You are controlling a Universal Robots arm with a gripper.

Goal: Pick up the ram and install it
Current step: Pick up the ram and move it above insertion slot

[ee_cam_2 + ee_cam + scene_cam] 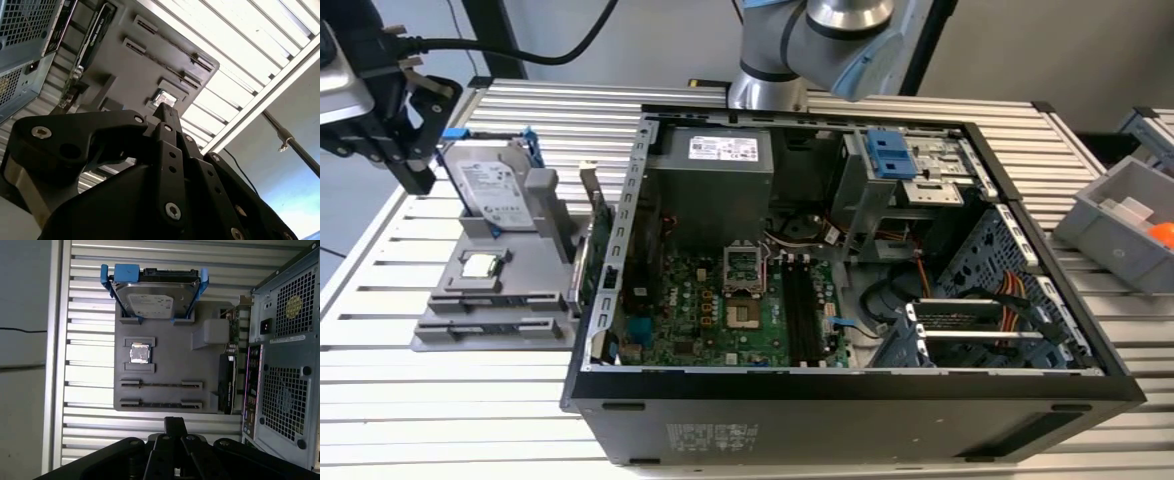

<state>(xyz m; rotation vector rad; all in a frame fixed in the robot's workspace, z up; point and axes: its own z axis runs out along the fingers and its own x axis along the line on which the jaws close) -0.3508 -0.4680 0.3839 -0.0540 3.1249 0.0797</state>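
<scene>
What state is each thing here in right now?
Gripper: shut, nothing between fingertips.
Computer case: open, side panel off.
Hard drive: standing on edge in gray tray.
Processor chip: flat in tray pocket.
Expansion card: on edge in tray.

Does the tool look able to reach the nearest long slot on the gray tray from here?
Probably yes. In the first wrist view the tool hangs just off the gray tray's edge, next to that long slot. Nothing stands over it; the hard drive and expansion card sit elsewhere.
</scene>
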